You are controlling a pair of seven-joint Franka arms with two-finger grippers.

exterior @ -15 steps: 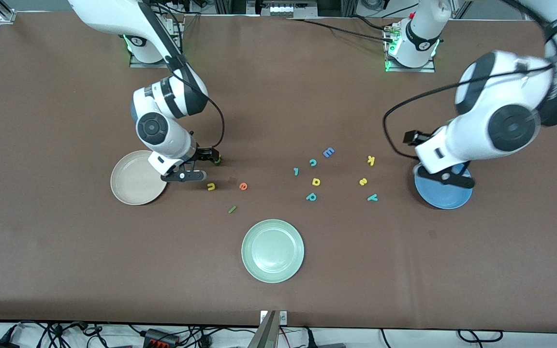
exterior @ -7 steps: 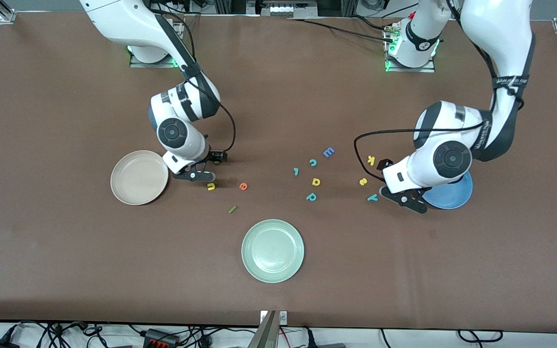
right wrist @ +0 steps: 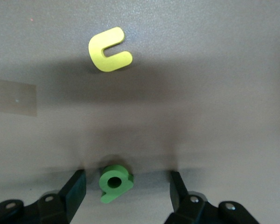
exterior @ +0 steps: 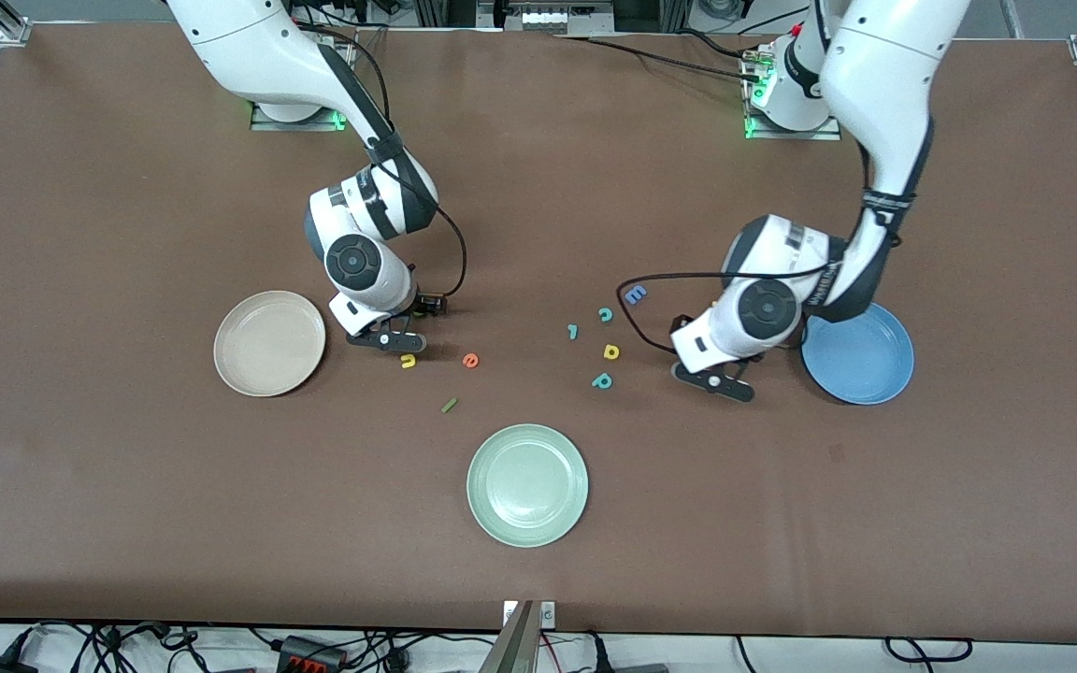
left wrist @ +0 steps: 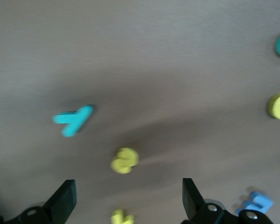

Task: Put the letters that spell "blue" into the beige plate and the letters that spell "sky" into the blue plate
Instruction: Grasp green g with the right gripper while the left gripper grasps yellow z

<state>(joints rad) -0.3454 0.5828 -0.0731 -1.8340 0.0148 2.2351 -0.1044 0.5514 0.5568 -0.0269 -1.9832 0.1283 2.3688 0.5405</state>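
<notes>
The brown tabletop (exterior: 127, 523) carries the beige plate (exterior: 268, 343) toward the right arm's end, the blue plate (exterior: 858, 353) toward the left arm's end, and a pale green plate (exterior: 527, 484) nearest the front edge. The right hand (right wrist: 126, 191) sits low with fingers apart around the green "b" (right wrist: 115, 182), not gripping; the yellow "u" (right wrist: 109, 49) lies near. The left hand (left wrist: 126, 205) hangs wide open and empty over the yellow "s" (left wrist: 124, 160), the teal "y" (left wrist: 73, 120) beside it.

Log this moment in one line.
left pincer: open over yellow s | right pincer: open around green b | beige plate, blue plate: no letters
</notes>
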